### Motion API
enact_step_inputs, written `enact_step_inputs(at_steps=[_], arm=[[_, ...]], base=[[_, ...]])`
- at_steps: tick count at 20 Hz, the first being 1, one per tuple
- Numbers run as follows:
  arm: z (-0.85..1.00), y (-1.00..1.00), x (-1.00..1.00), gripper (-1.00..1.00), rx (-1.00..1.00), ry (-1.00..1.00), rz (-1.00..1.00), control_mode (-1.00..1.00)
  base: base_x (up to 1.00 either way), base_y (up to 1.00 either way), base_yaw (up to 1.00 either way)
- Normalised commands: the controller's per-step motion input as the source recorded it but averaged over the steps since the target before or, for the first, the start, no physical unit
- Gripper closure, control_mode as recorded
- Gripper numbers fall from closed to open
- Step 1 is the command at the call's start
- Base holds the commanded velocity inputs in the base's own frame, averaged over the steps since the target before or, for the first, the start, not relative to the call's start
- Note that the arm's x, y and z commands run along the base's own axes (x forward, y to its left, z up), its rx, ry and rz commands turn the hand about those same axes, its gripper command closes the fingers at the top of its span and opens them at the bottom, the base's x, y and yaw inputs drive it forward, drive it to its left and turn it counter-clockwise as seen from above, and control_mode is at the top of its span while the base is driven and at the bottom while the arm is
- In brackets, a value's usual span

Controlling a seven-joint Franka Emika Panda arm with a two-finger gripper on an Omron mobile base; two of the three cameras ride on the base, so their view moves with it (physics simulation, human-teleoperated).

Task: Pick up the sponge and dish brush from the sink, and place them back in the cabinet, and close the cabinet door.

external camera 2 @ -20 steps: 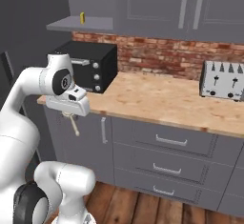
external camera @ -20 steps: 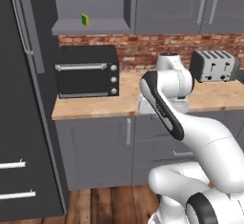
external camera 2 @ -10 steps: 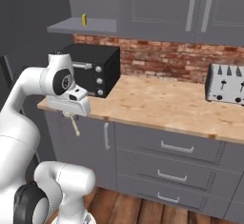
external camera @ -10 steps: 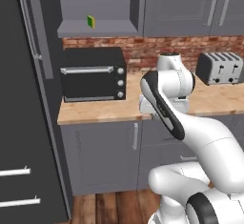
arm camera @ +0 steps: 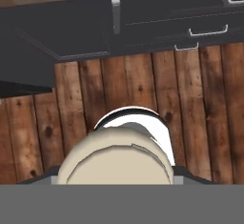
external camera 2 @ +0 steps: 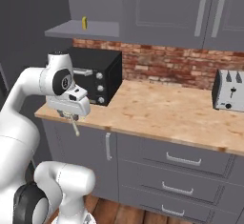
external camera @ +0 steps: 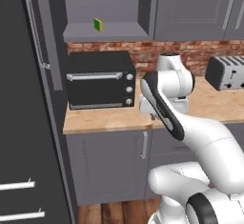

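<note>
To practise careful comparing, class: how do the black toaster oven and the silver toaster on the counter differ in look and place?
The toaster oven is black and boxy with a front door, a bar handle and knobs; the toaster is silver with slots on top. The toaster oven is clearly the larger. The toaster oven sits under the open cabinet holding the sponge; the toaster stands farther right. Both rest on the wood-grain counter against the brick wall.

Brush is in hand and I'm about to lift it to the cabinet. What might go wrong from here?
1. The dish brush hangs from the gripper just in front of the countertop edge. Reaching forward too early may catch it there or on the toaster oven.
2. The sponge stands on edge near the front of the cabinet shelf, so setting the brush down close by could knock it off.
</note>
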Motion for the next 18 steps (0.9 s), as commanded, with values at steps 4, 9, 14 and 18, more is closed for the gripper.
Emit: enact_step_inputs(at_steps=[4, 9, 14, 18], arm=[[0.00, 0.00, 0.00, 1.00, 0.00, 0.00, 0.00, 1.00], [0.00, 0.00, 0.00, 1.00, 0.00, 0.00, 0.00, 1.00], [0.00, 0.00, 0.00, 1.00, 0.00, 0.00, 0.00, 1.00], [0.00, 0.00, 0.00, 1.00, 0.00, 0.00, 0.00, 1.00]], base=[[0.37, 0.27, 0.00], [0.23, 0.32, -0.04], [0.21, 0.37, -0.11], [0.24, 0.39, -0.14]])
